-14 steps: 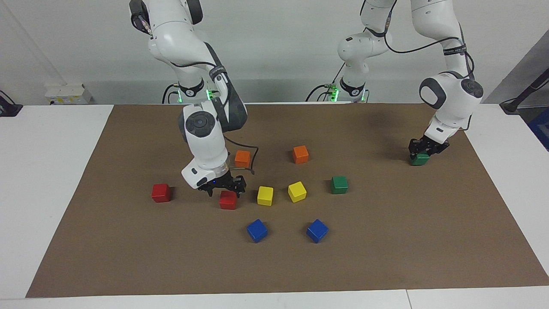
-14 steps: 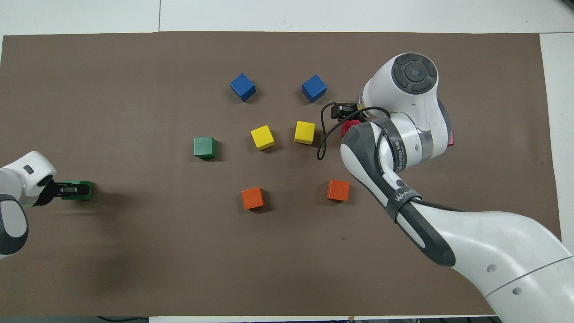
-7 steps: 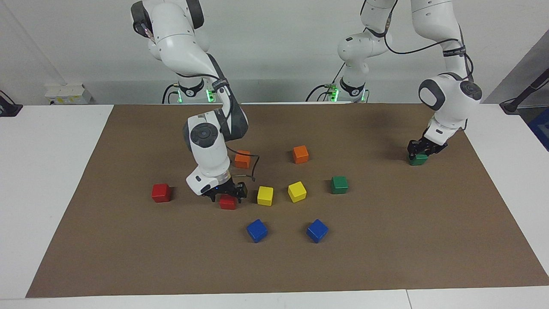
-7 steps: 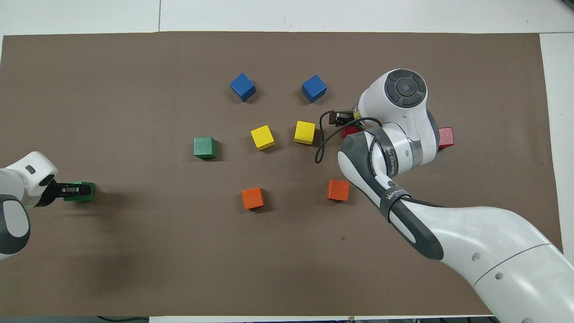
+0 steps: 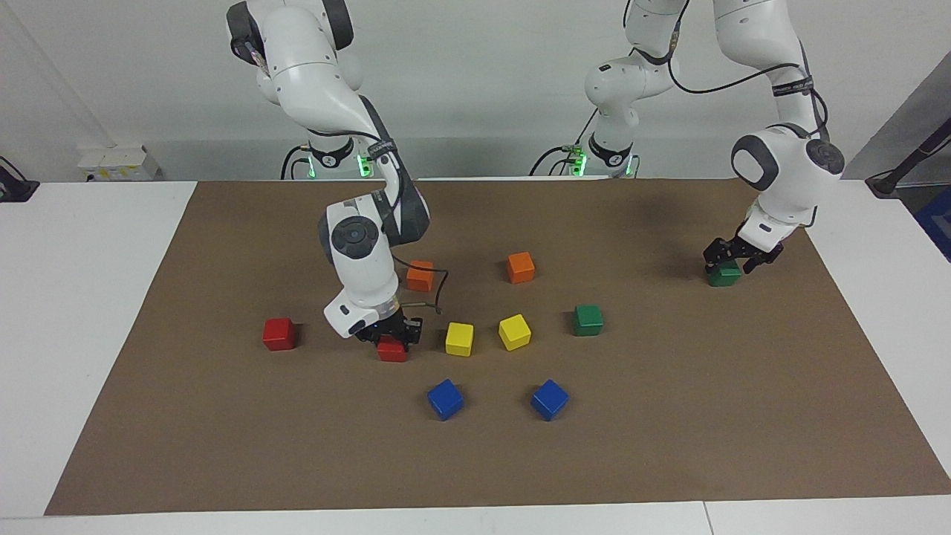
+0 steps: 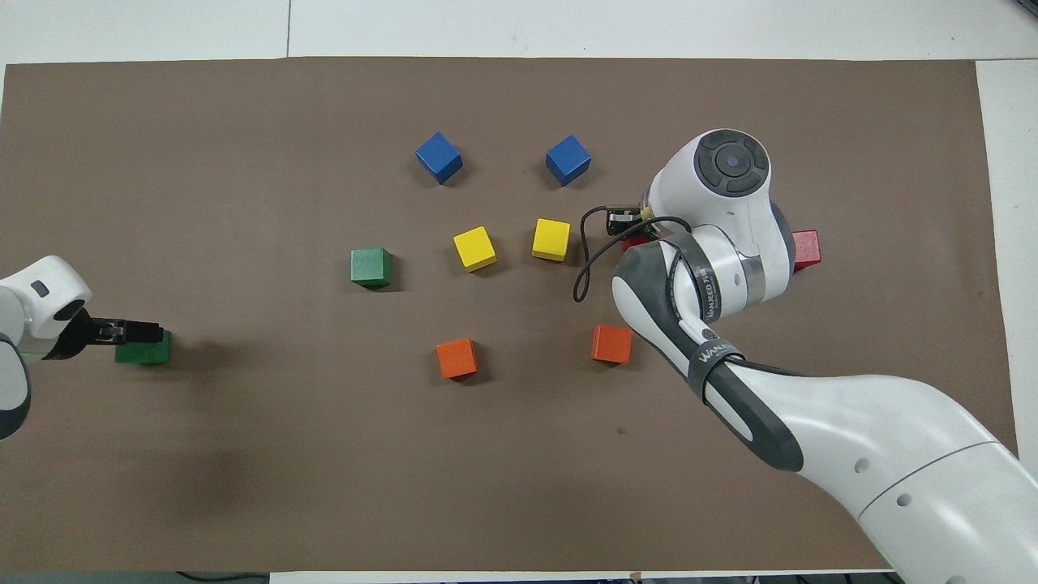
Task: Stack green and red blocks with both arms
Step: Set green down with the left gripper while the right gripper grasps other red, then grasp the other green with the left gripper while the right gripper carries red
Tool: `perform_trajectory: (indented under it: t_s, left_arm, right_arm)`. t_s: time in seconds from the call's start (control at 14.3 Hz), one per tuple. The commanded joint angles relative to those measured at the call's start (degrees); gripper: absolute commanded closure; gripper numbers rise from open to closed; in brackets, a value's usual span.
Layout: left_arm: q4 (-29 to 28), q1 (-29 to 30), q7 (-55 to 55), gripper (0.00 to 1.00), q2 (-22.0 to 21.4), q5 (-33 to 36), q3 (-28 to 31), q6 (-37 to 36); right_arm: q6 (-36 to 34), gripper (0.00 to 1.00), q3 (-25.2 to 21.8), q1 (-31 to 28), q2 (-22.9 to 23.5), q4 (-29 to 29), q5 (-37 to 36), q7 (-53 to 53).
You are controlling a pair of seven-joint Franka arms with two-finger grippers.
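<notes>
The right tool (image 5: 391, 336) had come down over the red block (image 5: 392, 351) beside the yellow blocks and had just closed on it, the block resting on the mat. The left tool (image 5: 734, 256), at the left arm's end of the table, had just let go of the green block (image 5: 724, 275) there; its fingers stood apart and slightly raised over the block, which sat on the mat. By my reading, one arm was finishing a placement while the other began a pick, so no stack existed yet.

The second red block (image 5: 279, 334) lay beside the gripped one, toward the right arm's end of the table. The second green block (image 5: 588, 319) sat beside the yellow pair, toward the left arm's end, well apart from the released one.

Two yellow blocks (image 5: 459, 338), two blue blocks (image 5: 445, 399) farther from the robots and two orange blocks (image 5: 520, 267) nearer to them lay untouched. Everything rested on a brown mat (image 5: 669, 416) covering a white table (image 5: 89, 312), with a pale wall (image 5: 483, 74) at the robots' end.
</notes>
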Motion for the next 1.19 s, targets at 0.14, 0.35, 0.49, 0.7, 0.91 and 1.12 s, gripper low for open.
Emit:
perform_trajectory:
  t_s: [0.14, 0.35, 0.49, 0.7, 0.91, 1.12]
  left_arm:
    - [17.95, -5.95, -3.45, 0.00, 3.16, 1.54, -0.03, -16.63]
    - [24.22, -14.99, -18.29, 0.00, 5.81, 1.54, -0.03, -19.73]
    - [24.49, -20.53, -25.33, 0.00, 6.08, 1.45, -0.12, -18.68]
    - [24.41, -26.17, -31.59, 0.00, 8.27, 1.28, -0.20, -15.00]
    - [24.32, -28.90, -32.40, 0.00, 10.64, 1.28, -0.20, -12.36]
    - [24.32, -31.36, -34.77, 0.00, 14.33, 1.28, -0.12, -8.67]
  right_arm:
    - [-13.89, 1.00, -0.18, -6.91, -9.85, 2.56, -0.51, -13.52]
    - [-17.77, 1.00, -0.09, -13.33, -14.68, 0.55, -0.34, -22.16]
    - [-17.86, 1.00, -0.18, -16.59, -16.71, -1.56, -0.34, -26.55]
    - [-11.13, 1.00, -0.09, -19.41, -17.77, -6.56, -0.34, -30.26]
    - [-5.04, 1.00, -0.18, -19.95, -18.13, -11.06, -0.34, -30.53]
    - [-2.58, 1.00, -0.09, -19.77, -17.69, -12.47, -0.34, -30.62]
